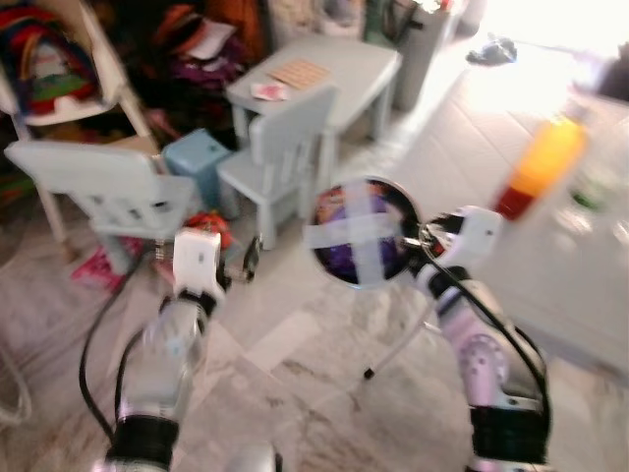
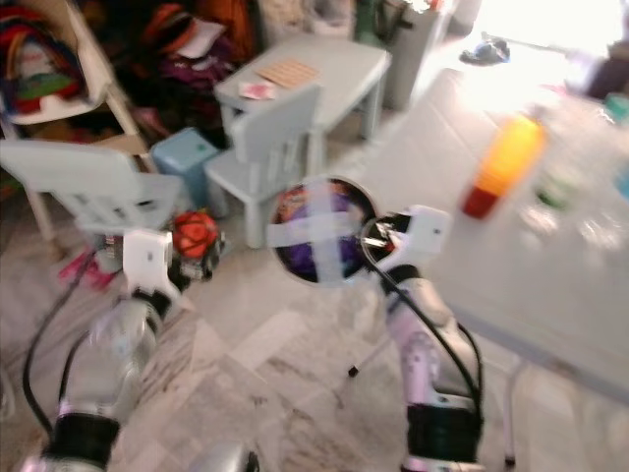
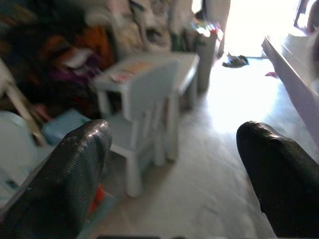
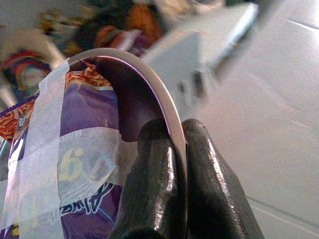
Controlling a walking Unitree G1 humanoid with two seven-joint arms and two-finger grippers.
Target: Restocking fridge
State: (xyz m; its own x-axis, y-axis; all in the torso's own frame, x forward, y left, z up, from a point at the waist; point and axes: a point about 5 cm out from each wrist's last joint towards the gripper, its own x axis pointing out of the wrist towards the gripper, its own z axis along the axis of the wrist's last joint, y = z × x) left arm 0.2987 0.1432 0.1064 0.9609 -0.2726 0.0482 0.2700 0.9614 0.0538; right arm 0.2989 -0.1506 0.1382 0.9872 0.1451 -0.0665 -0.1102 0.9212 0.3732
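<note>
Home playroom: child-size table (image 1: 329, 69), small chair (image 1: 280, 162), toy clutter, marble floor (image 1: 295, 393).

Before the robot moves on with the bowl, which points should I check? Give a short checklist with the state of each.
1. Right end effector shut on the rim of the bowl: ok.
2. Tape cross holding the purple packet inside the bowl: ok.
3. Left end effector open and holding nothing: ok.
4. Bowl level: not ok, it is tipped on its side.
5. Fridge in sight: not ok, ahead are a small table and small chair.
6. Views sharp: not ok, blurred.
</note>
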